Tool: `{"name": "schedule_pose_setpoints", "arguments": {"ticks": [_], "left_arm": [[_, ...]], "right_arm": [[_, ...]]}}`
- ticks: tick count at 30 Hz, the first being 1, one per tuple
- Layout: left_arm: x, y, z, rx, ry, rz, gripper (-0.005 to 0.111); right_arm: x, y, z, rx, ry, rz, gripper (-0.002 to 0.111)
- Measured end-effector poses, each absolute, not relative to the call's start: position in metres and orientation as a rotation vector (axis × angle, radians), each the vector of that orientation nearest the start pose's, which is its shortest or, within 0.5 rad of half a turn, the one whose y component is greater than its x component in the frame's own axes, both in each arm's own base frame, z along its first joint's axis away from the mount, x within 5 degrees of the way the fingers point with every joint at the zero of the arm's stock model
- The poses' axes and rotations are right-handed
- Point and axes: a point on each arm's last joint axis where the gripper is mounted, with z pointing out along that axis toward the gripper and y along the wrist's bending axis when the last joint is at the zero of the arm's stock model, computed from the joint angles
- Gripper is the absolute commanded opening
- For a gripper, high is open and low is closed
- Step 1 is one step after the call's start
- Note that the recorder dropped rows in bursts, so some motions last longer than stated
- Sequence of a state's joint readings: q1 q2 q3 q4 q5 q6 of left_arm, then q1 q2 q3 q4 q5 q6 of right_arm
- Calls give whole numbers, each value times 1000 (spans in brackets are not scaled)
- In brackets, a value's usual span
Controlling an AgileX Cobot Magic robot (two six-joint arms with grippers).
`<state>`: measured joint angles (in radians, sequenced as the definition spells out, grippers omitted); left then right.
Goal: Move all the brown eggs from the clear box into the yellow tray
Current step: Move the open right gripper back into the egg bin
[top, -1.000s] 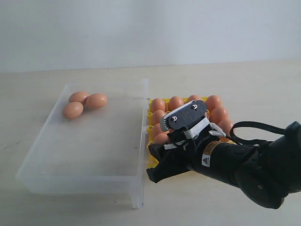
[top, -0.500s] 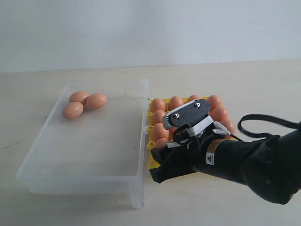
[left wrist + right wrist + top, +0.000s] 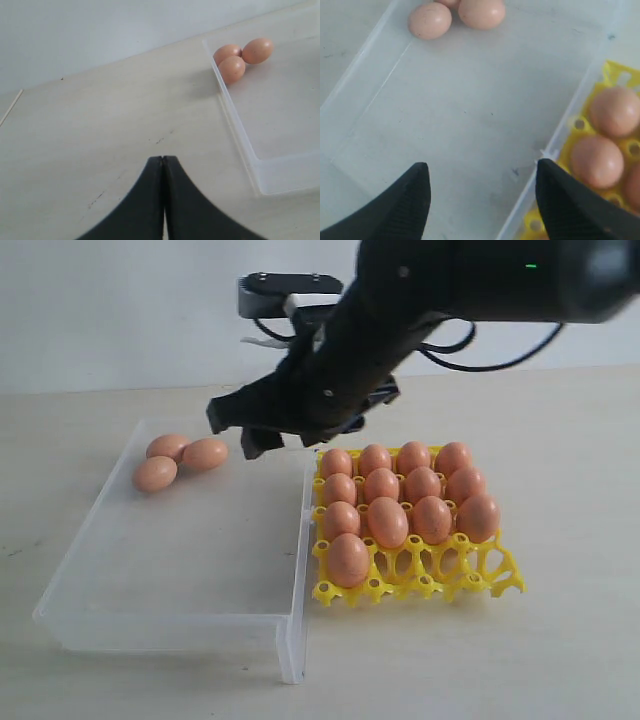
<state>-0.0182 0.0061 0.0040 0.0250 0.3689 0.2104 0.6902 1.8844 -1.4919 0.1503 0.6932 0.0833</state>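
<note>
Marking on the dark right arm [image 3: 440, 300]: an orange-and-white warning label. Black cable [image 3: 490, 365] looping beneath the arm.

Right gripper [image 3: 243, 430] [image 3: 482, 167]: jaws spread wide, nothing between them, touching nothing. Raised clear of the table [image 3: 560, 640], reaching across the middle. Hanging over the far right part of the clear box [image 3: 290, 640], near the wall next to the yellow tray [image 3: 480, 575]. Right wrist view: ribbed dark fingers [image 3: 415, 205] either side of bare box floor, tray edge with two brown eggs [image 3: 615, 110] off to one side.

Left gripper [image 3: 162, 159]: fingers pressed together tip to tip, clamped on nothing. Over bare table outside the box, well apart from the eggs. Out of the exterior view.

Eggs in the tray: thirteen, seated one per cup. Three full rows of four at the back, plus one in the front row, at the end nearest the box. Other three front cups just bare lattice.

Eggs in the box: three, bunched in the far left corner and touching one another. Against the wall or just beside it; cannot tell which.

Box and tray side by side on the table, tray at the box's right wall. Touching or only just beside; hard to tell.
</note>
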Motion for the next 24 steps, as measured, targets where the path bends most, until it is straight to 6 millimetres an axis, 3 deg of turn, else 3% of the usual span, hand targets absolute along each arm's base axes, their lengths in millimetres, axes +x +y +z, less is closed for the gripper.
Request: {"name": "schedule_pose_setpoints", "arguments": {"ticks": [2, 3, 6, 9, 14, 24], "left_arm": [[53, 0, 178, 228, 1851, 158, 0], [53, 0, 178, 228, 1851, 158, 0], [53, 0, 178, 228, 1851, 158, 0], [53, 0, 178, 228, 1851, 158, 0], [53, 0, 178, 228, 1851, 158, 0], [53, 0, 178, 228, 1851, 158, 0]], "right_arm": [[332, 288, 248, -914, 2459, 392, 59], [339, 297, 239, -1122, 2384, 317, 59], [352, 320, 227, -1536, 2129, 171, 59], [366, 339, 206, -1761, 1882, 92, 59], [391, 361, 177, -1769, 1674, 23, 59], [415, 379, 124, -1759, 1642, -2, 59]]}}
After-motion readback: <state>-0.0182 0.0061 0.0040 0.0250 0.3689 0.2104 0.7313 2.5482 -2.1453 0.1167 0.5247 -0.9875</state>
